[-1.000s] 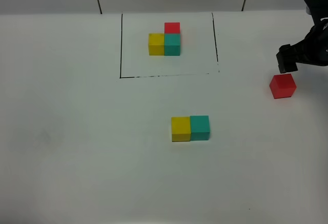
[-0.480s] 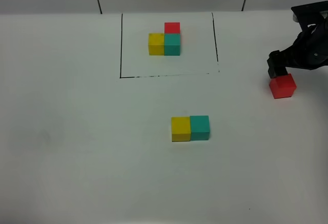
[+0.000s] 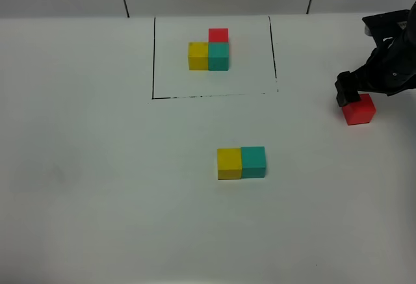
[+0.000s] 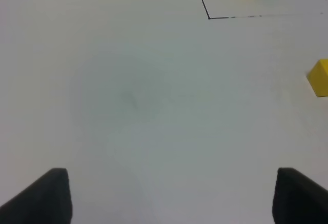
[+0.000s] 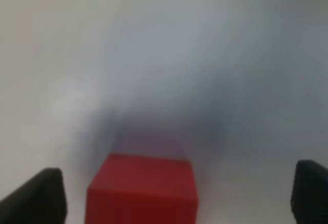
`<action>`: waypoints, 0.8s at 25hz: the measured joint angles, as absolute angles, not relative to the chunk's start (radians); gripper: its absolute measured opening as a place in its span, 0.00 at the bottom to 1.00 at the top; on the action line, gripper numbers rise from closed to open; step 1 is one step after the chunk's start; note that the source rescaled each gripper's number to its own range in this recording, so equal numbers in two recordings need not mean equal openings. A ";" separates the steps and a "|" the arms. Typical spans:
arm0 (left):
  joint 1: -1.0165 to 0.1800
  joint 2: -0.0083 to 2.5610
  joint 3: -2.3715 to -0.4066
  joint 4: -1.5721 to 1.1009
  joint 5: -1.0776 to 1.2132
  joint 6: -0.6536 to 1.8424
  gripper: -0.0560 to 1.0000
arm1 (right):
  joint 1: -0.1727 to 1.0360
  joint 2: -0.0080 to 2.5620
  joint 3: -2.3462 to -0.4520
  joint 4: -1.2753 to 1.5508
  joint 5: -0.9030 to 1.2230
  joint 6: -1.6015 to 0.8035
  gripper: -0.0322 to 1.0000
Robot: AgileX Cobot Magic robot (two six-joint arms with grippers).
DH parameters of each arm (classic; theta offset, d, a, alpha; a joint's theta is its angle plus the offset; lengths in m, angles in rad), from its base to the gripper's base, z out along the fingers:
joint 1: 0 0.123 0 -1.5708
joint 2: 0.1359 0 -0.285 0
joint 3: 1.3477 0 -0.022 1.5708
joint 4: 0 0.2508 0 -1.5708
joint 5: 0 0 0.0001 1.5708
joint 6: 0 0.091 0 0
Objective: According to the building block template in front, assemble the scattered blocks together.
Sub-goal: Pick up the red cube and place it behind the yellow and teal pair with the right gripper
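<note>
The yellow block (image 3: pixel 229 163) and the teal block (image 3: pixel 253 161) sit touching side by side near the middle of the white table (image 3: pixel 97 167). Their shared long axis runs left to right, parallel to the near edge of the black frame line (image 3: pixel 214 95), with yellow on the left. The template (image 3: pixel 209 51) lies farther back, inside that line. It is an L with yellow left, teal right and red on the far side of the teal. The red block (image 3: pixel 359 109) stands alone at the right edge, well apart from the pair. It rests flat on one face, and as a cube it has no long side to point.

A second ago the right gripper (image 3: pixel 368 92) hung beyond the red block and a little to its right. It has since come down and leftward, so that one dark finger (image 3: pixel 346 92) now overlaps the block's far-left corner in the high view. None of the blocks has shifted.

In the wrist view, the right gripper's jaws stand wide apart on either side of the red block, with a gap on each side, so nothing is gripped. The left gripper (image 4: pixel 173 196) is also spread wide over bare table, holding nothing.

All the cubes are plain, matte and sharp-edged. The loose ones look slightly bigger than those in the template.
</note>
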State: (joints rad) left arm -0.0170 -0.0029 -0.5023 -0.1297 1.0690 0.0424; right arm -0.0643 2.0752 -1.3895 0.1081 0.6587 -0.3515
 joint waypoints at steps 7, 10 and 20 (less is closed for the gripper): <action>-0.017 -0.003 -0.502 -0.130 1.069 0.042 0.75 | -0.064 2.109 -1.390 0.109 0.643 -0.353 0.76; -0.017 -0.003 -0.502 -0.130 1.069 0.042 0.75 | -0.064 2.111 -1.390 0.110 0.640 -0.349 0.67; -0.017 -0.003 -0.502 -0.130 1.069 0.042 0.75 | -0.064 2.134 -1.390 0.132 0.639 -0.348 0.47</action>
